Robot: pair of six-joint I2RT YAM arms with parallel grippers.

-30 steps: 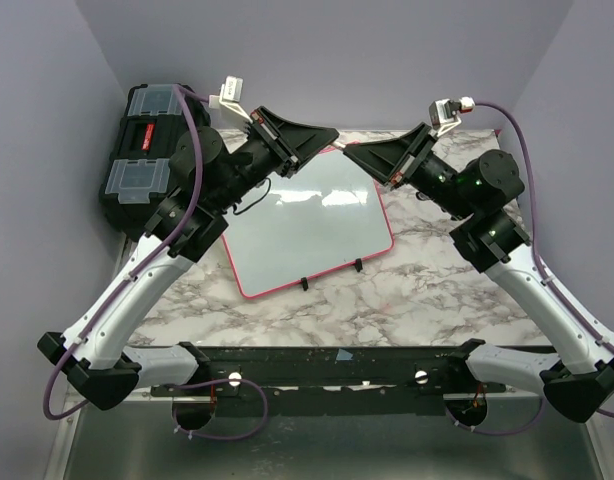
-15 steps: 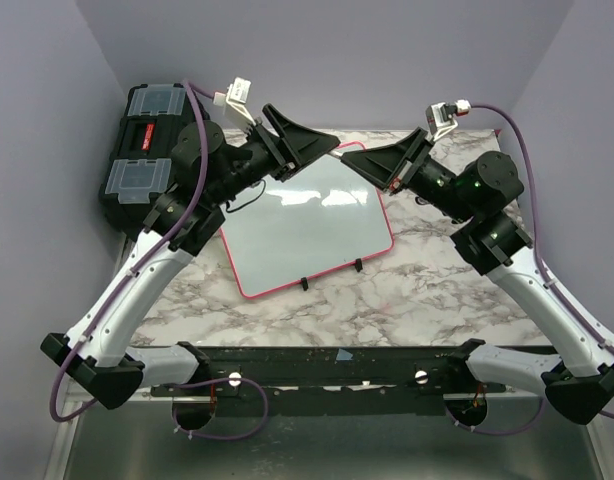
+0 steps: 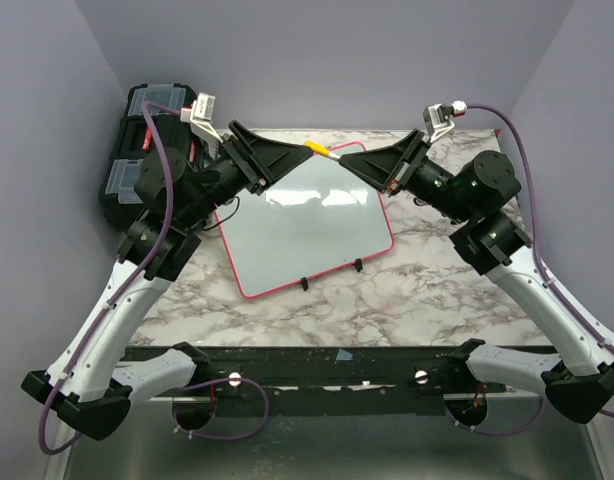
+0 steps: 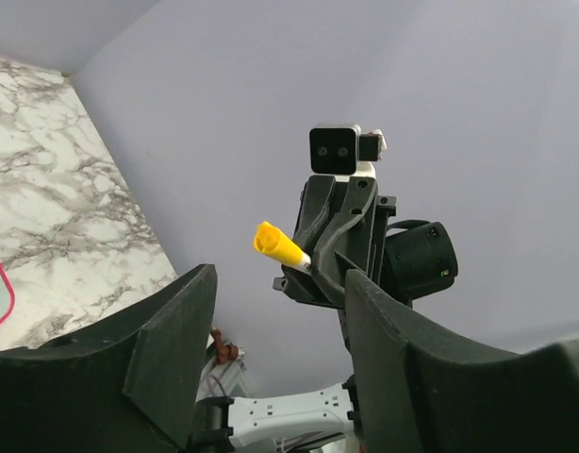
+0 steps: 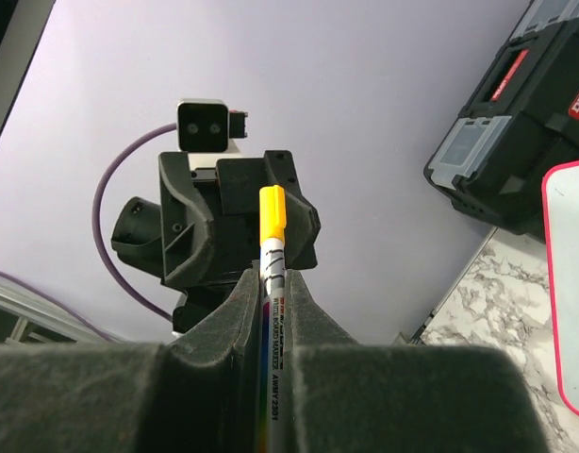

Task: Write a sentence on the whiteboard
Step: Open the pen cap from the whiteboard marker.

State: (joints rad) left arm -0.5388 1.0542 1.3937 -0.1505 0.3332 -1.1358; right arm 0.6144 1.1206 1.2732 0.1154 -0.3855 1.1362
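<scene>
The whiteboard [image 3: 307, 225], glossy white in a pink-red frame, lies flat on the marble table between the arms. No sentence shows on it, only glare. My right gripper [image 3: 349, 158] hovers over the board's far edge, shut on a whiteboard marker [image 5: 273, 311]. The marker's yellow capped end [image 3: 315, 148] sticks out toward the left arm. My left gripper [image 3: 290, 156] faces it from the left, open and empty. In the left wrist view the yellow cap [image 4: 278, 245] floats just beyond the left gripper [image 4: 280, 283], touching neither finger.
A black toolbox [image 3: 147, 160] with clear lid compartments stands at the far left beside the board; it also shows in the right wrist view [image 5: 525, 104]. Small black clips [image 3: 330, 275] sit on the board's near edge. Purple walls close in on three sides.
My left gripper has opened and drawn back to the left, away from the marker's yellow end. The right gripper and the marker have stayed put.
</scene>
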